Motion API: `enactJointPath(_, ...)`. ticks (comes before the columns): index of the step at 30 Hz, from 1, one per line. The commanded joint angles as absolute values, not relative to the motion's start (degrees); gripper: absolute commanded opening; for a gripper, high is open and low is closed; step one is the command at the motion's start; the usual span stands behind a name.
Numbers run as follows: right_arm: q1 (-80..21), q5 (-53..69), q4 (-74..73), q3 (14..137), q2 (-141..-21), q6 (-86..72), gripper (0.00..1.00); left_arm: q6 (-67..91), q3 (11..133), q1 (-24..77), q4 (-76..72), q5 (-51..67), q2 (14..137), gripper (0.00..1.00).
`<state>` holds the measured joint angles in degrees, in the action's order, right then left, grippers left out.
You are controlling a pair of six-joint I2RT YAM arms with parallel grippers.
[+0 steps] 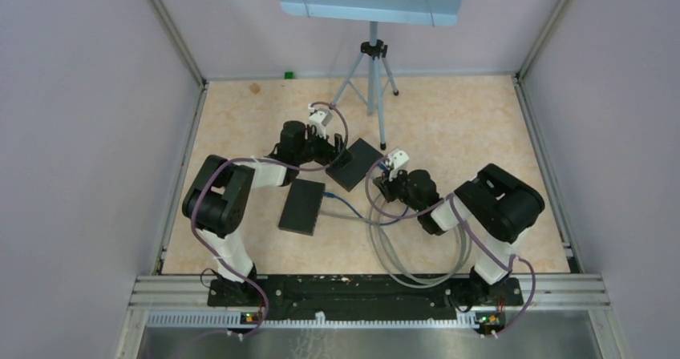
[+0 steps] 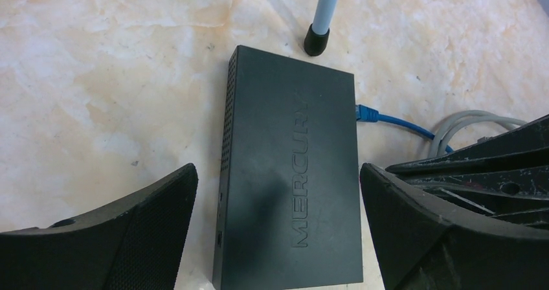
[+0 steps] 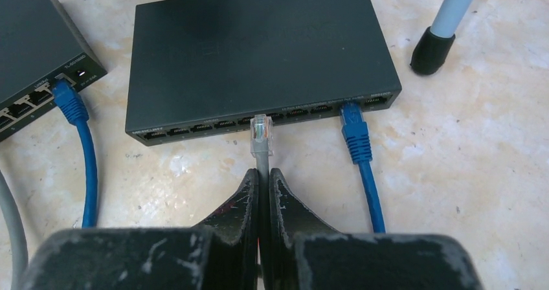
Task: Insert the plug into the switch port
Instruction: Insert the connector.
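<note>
A black Mercury switch (image 3: 259,50) lies on the table, its row of ports (image 3: 213,125) facing my right gripper (image 3: 263,173). That gripper is shut on a grey cable just behind its clear plug (image 3: 261,131). The plug's tip is at the mouth of a middle port; I cannot tell if it is inside. My left gripper (image 2: 277,170) is open, with one finger on either side of the switch (image 2: 291,167) and not touching it. From above, both grippers (image 1: 341,152) (image 1: 387,175) flank this switch (image 1: 355,163).
A blue cable (image 3: 356,138) is plugged into a port to the right of the plug. A second black switch (image 3: 39,50) at the left holds the other blue plug (image 3: 68,102). A tripod foot (image 3: 432,47) stands close behind the switch. Grey cable loops (image 1: 417,255) lie near the right arm.
</note>
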<state>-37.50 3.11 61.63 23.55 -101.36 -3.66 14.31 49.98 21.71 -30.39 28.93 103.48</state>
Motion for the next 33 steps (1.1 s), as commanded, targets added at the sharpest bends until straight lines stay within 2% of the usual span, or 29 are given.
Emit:
enactJointPath(1, -38.3, 4.86, 63.96, 26.68, -103.55, -3.95, 0.0, 11.69, 51.43, 20.87, -29.79, 28.25, 103.87, 0.99)
enactJointPath(10, -38.43, 8.52, 63.96, 33.04, -108.52, -2.78, 0.0, 10.33, 51.43, 19.44, -28.75, 28.29, 104.42, 0.99)
enactJointPath(21, -38.48, 5.34, 64.43, 30.24, -108.33, -1.05, 0.0, 10.04, 52.62, 18.81, -30.71, 29.49, 107.24, 0.99)
enactJointPath(33, -38.49, 4.77, 63.75, 32.61, -109.13, -0.26, 0.0, 8.65, 53.67, 18.79, -31.51, 37.62, 113.01, 0.97)
